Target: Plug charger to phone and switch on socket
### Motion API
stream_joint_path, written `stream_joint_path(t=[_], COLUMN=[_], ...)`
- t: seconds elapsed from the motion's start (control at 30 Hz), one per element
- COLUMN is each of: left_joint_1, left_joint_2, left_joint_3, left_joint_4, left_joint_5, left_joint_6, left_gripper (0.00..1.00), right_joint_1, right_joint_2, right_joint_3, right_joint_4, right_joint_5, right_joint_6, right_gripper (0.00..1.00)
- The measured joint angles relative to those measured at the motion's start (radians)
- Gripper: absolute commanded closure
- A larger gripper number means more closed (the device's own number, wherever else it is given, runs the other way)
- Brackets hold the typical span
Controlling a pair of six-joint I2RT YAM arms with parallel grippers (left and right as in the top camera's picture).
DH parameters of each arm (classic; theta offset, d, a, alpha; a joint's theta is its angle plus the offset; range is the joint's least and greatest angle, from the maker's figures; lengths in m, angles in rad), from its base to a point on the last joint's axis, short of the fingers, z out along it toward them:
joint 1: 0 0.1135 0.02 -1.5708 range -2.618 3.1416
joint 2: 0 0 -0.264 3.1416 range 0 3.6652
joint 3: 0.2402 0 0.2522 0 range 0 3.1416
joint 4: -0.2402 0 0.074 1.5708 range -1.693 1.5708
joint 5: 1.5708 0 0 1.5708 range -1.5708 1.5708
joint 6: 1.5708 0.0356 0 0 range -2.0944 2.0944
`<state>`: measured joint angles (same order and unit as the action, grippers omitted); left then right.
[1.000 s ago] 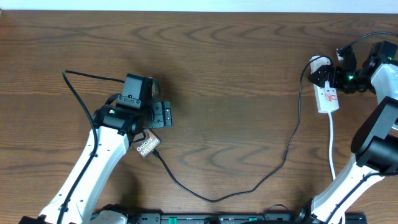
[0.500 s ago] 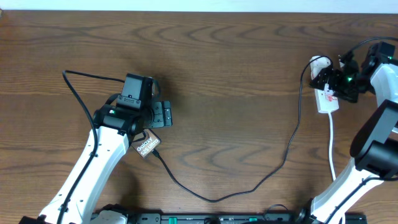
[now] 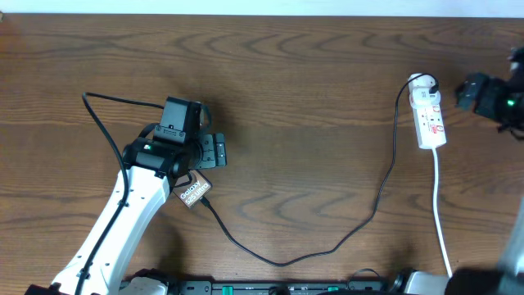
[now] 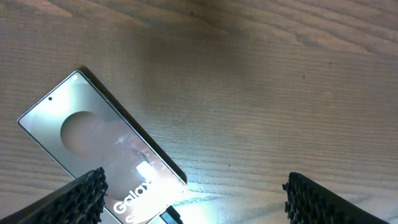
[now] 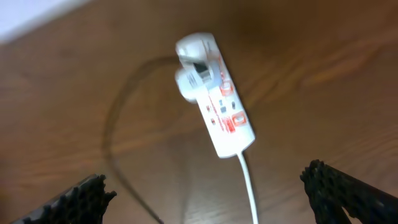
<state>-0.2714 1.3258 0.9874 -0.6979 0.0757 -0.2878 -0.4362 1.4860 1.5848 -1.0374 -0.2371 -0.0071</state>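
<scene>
Wooden table, left arm over phone

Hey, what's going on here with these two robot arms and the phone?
The left gripper hovers open over the phone, holding nothing. The charger runs from the socket to the phone's lettered end, where its tip looks plugged in. The right gripper, open and empty, hangs clear of the socket. Whether its switch is on cannot be told.
</scene>
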Motion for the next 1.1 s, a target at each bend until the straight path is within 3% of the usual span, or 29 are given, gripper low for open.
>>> stream_joint_path(t=[0.23, 0.47, 1.1], left_joint_1=[0.000, 0.000, 0.000], left_joint_2=[0.000, 0.000, 0.000], left_joint_3=[0.000, 0.000, 0.000], left_joint_4=[-0.001, -0.001, -0.001], left_joint_5=[0.000, 0.000, 0.000], left_joint_6=[0.000, 0.000, 0.000], left_gripper=[0.10, 0.11, 0.11], right_joint_1=[0.000, 0.000, 0.000], right_joint_2=[-0.256, -0.399, -0.459], right_joint_3=[0.002, 0.003, 0.003], right_joint_4=[-0.003, -0.013, -0.014], right_joint_5=[-0.002, -0.002, -0.002], right_joint_6=[0.000, 0.000, 0.000], right_gripper=[0.01, 0.01, 0.01])
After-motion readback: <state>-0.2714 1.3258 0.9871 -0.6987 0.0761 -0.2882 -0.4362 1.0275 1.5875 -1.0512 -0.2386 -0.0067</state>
